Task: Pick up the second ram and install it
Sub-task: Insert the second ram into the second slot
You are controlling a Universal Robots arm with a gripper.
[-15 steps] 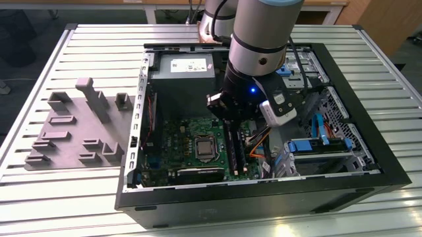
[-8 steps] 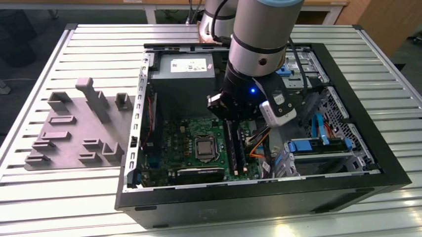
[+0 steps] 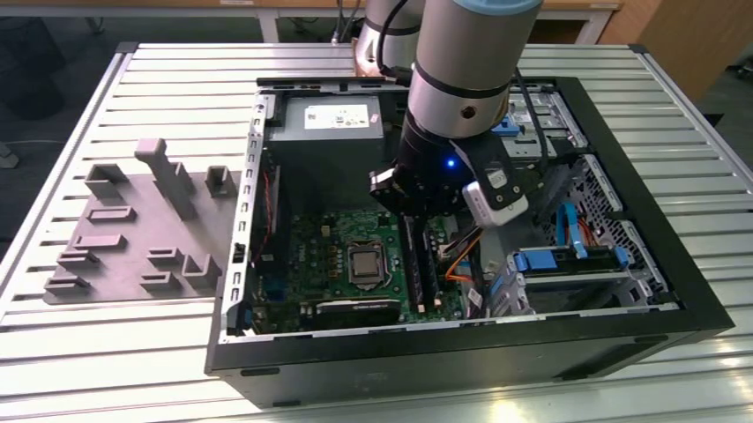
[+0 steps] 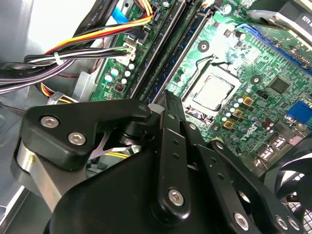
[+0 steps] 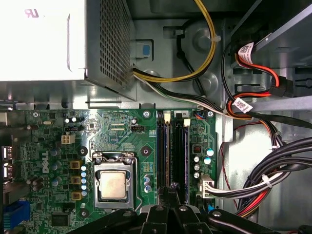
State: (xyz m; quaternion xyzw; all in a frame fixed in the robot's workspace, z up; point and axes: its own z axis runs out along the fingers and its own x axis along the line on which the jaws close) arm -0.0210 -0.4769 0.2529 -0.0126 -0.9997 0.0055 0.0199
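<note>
One open black computer case (image 3: 659, 304) holds one green motherboard (image 5: 122, 129) with one square silver processor (image 5: 112, 184) and two long black memory slots (image 5: 180, 151), beside one grey plastic fixture plate (image 3: 118, 231) and one black gripper (image 4: 168, 105).

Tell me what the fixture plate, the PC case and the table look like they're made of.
Fixture plate: matte grey, uniform colour with blocky raised shapes, looks like plastic, possibly printed. PC case: black outer shell with bare grey sheet metal inside, judging by the punched holes and folded edges. Table: pale silvery slats with a dull sheen, likely aluminium profile.
</note>
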